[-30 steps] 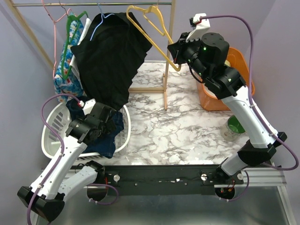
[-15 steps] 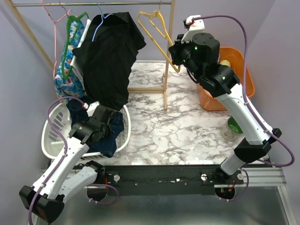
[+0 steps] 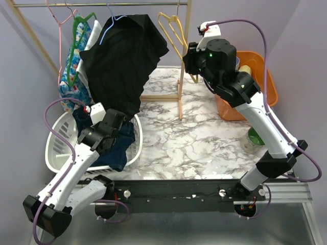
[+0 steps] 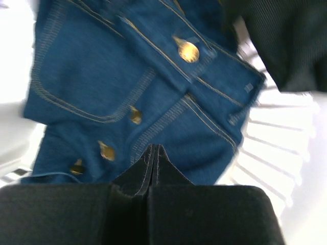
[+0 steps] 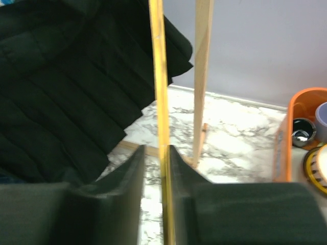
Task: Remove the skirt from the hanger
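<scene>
1. Skirt still hangs on the hanger, flared further right.
2. Left gripper, open before, is now pressed shut by the hem; whether it grips cloth is unclear.
3. Right gripper has loosened slightly around the yellow hanger.

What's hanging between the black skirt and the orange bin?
A yellow hanger on the rail, next to the rack's wooden post. The top view shows it.

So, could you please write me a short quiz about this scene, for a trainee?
1. True or false: the skirt is off the light-blue hanger.
2. Which one stands between the right gripper's jaws? A green hanger; B yellow hanger; C pink hanger.
3. What lies in the white basket?
Key: 1 false; 2 B; 3 a blue denim garment with metal buttons.
</scene>
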Controlling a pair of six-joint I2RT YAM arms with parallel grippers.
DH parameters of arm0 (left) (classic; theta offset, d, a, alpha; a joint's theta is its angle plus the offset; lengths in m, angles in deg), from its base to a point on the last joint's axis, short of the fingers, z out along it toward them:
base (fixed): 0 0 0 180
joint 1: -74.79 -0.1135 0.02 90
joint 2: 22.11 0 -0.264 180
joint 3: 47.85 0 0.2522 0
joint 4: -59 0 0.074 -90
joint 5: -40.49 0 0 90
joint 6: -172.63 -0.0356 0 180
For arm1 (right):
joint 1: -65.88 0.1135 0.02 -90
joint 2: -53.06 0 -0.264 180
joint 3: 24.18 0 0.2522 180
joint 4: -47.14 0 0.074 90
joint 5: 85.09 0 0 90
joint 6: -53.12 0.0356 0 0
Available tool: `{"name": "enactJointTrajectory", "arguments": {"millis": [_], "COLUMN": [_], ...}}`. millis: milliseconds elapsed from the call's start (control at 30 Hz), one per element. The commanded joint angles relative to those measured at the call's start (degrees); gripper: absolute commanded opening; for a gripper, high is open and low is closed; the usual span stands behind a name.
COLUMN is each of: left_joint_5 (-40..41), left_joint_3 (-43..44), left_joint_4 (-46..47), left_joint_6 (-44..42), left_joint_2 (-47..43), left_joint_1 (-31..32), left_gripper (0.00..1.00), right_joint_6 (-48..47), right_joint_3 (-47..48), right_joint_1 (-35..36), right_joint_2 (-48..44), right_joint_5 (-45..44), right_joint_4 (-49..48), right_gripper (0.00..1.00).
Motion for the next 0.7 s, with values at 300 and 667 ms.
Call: {"name": "enactJointTrajectory", "arguments": {"millis": [300, 667], "left_joint_5": [-11.7, -7.1], "left_joint_3": [14.8, 43.3], "left_joint_4": [13.2, 17.8], "left_joint_6": [-24.1, -42.6], "left_joint_2": [-1.8, 11.8], "left_joint_1": [-0.2, -0.2], "left_gripper": [0.86, 0.89], "right_joint_6": [1.6, 2.7], "right_joint_3": [-1.9, -14.6], "right_joint_1": [0.4, 0.4], "right_joint_2": [-6.2, -21.0], "right_joint_5": [7.1, 15.9], "right_joint_4": [1.3, -2.4], "right_gripper": [0.82, 0.84]}}
